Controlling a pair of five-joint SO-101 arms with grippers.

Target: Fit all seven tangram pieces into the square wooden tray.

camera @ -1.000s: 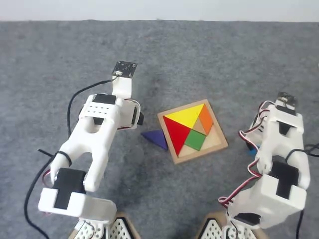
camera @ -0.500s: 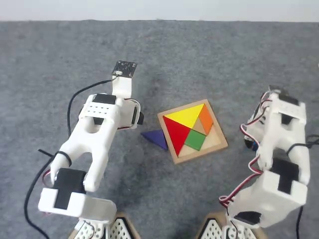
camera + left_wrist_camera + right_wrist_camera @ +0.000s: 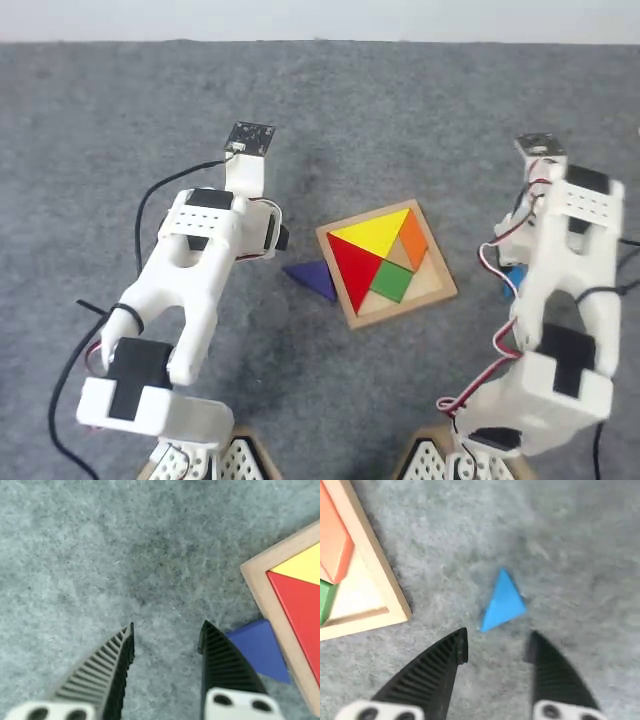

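The square wooden tray (image 3: pixel 435 296) lies mid-table, turned at an angle, holding yellow (image 3: pixel 372 235), red (image 3: pixel 355 267), orange (image 3: pixel 413 239) and green (image 3: pixel 392 281) pieces. A dark blue piece (image 3: pixel 312 276) lies on the carpet against the tray's left edge, also visible in the left wrist view (image 3: pixel 260 647). My left gripper (image 3: pixel 167 635) is open over bare carpet just beside that piece. A light blue triangle (image 3: pixel 504 602) lies on the carpet right of the tray (image 3: pixel 367 562), partly seen under the right arm (image 3: pixel 511 279). My right gripper (image 3: pixel 496 647) hangs open just short of it.
Grey carpet covers the whole table. The left arm's white body (image 3: pixel 185 290) stretches over the left half, the right arm's body (image 3: pixel 565 300) over the right edge. Part of the tray's bare wooden floor (image 3: pixel 425 283) shows at its right corner.
The right arm has stretched toward the far side of the table, its wrist moving up past the light blue triangle. The light blue triangle has shifted a little; the left arm and the other pieces have stayed put.
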